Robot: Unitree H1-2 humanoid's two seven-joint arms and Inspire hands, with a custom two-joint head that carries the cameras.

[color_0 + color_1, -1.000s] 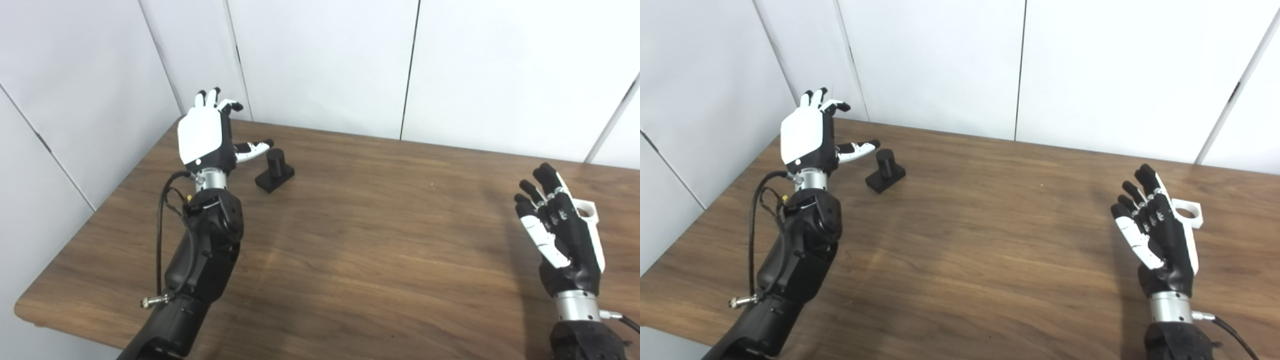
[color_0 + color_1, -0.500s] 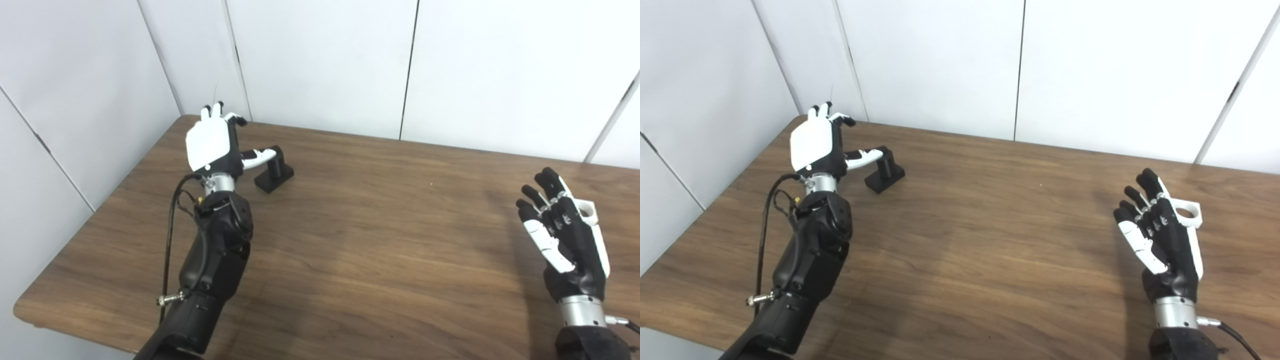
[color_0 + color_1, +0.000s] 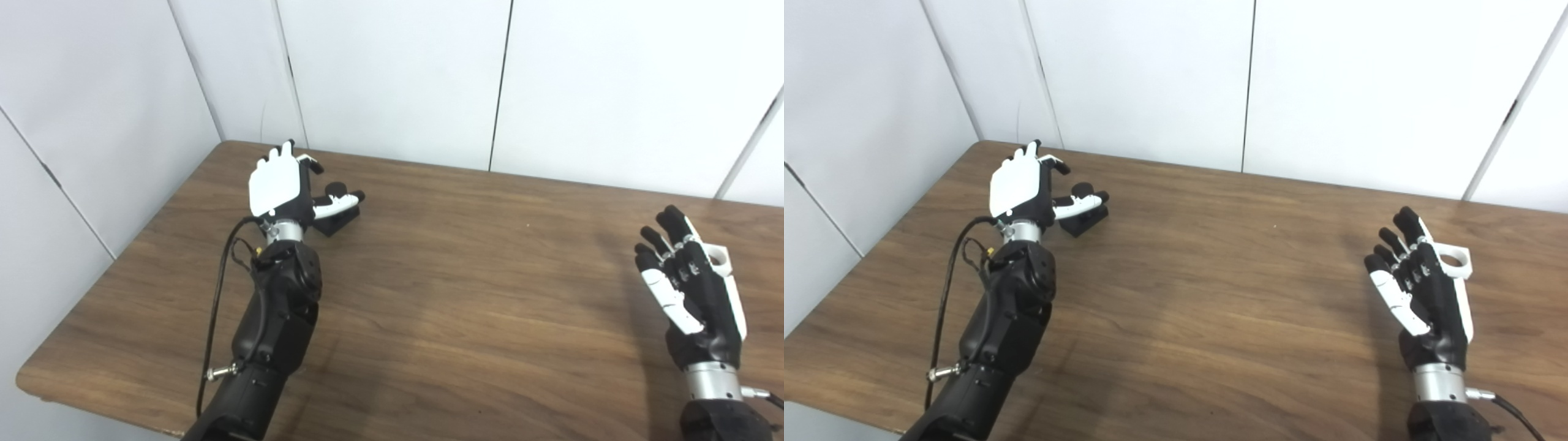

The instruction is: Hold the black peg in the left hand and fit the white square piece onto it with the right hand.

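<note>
Two hands, neither holding anything yet

Two bare spans dominate: pale panelled wall behind, and below it the long brown wood-grain table [image 3: 465, 288], reaching from the left corner to the right picture edge.

Next in size, the black jointed left arm [image 3: 278, 312], rising from the bottom edge and slanting up toward the far left corner, with a thin black cable looped beside it. At its end, the white-backed left hand [image 3: 285, 190], fingers spread and reaching forward, thumb stretched out to the right across the front of the peg, closed on nothing. Whether thumb touches peg: cannot tell.

On the right side, the black-and-white right hand [image 3: 1421, 288], palm turned inward, fingers apart and slightly curled, likewise holding nothing.

Smaller again, the black cylindrical peg on its flat black base [image 3: 1084, 211], standing upright on the table just beside the left hand, to its right and partly hidden behind the thumb. Long axis vertical, so probably a grip wrapped around the post from the side.

Smallest, the white square plastic piece with a round hole [image 3: 1454, 260], lying flat on the table just behind the right hand, on the back-of-hand side, partly hidden by the fingers.

Well apart, peg and piece, at opposite ends of the table; each nearer its own assigned hand. Judged stage: left hand about to grasp, right not yet started.
</note>
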